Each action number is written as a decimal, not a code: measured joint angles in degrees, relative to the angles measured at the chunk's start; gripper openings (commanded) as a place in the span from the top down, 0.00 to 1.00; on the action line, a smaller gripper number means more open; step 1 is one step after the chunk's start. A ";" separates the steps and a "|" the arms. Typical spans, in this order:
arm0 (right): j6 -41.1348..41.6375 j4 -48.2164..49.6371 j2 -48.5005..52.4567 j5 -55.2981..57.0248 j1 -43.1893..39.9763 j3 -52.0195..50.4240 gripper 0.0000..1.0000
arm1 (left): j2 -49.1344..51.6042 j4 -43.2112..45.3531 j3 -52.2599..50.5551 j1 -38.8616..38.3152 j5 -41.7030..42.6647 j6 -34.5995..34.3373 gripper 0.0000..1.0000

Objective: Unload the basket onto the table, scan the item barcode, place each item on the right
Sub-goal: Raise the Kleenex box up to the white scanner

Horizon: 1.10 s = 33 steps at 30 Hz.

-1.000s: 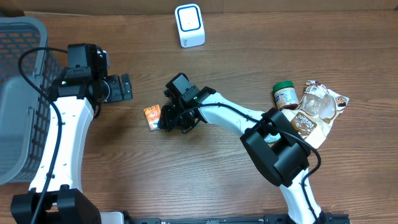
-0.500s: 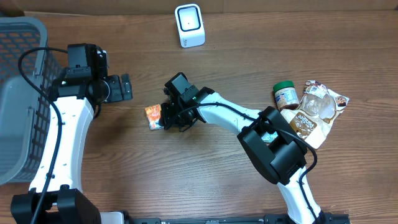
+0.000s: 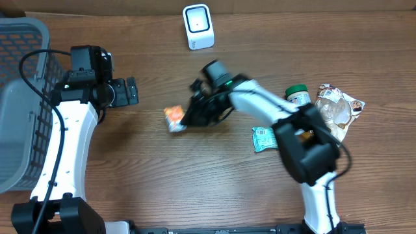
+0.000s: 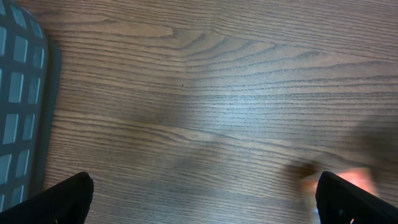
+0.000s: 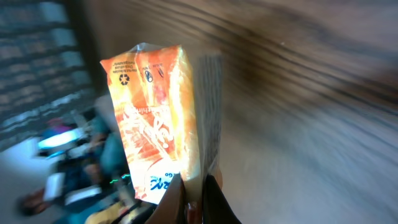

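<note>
A small orange snack packet (image 3: pixel 173 118) hangs just above the table, left of centre; no barcode shows on it. My right gripper (image 3: pixel 186 119) is shut on its edge. In the right wrist view the packet (image 5: pixel 155 124) stands upright, its sealed edge pinched between my right gripper's (image 5: pixel 194 199) jaws. The white scanner (image 3: pixel 198 26) stands at the back edge, up and to the right of the packet. My left gripper (image 3: pixel 130 91) hovers open to the left over bare wood, and in its own view the left gripper (image 4: pixel 211 205) holds nothing.
A grey basket (image 3: pixel 19 97) fills the left side, with its rim (image 4: pixel 18 106) in the left wrist view. At the right lie a green-lidded jar (image 3: pixel 298 97), a brown bag (image 3: pixel 331 114) and a green packet (image 3: pixel 264 138).
My right gripper closed on the orange packet, then lifted it and carried it slightly right. The right arm swung over, uncovering the green packet. The left arm has not moved.
</note>
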 measured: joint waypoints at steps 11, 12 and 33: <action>-17.31 -18.18 -10.58 -25.44 -17.42 0.13 0.96 | 0.00 -0.02 0.00 0.00 0.00 0.00 0.00; -18.38 -19.82 -10.58 -27.04 -18.71 0.13 0.96 | 0.00 0.00 0.00 0.00 0.00 0.00 0.00; -22.86 -25.70 -10.58 -21.86 -21.90 0.13 0.96 | 0.00 0.00 0.00 0.00 0.00 0.00 0.00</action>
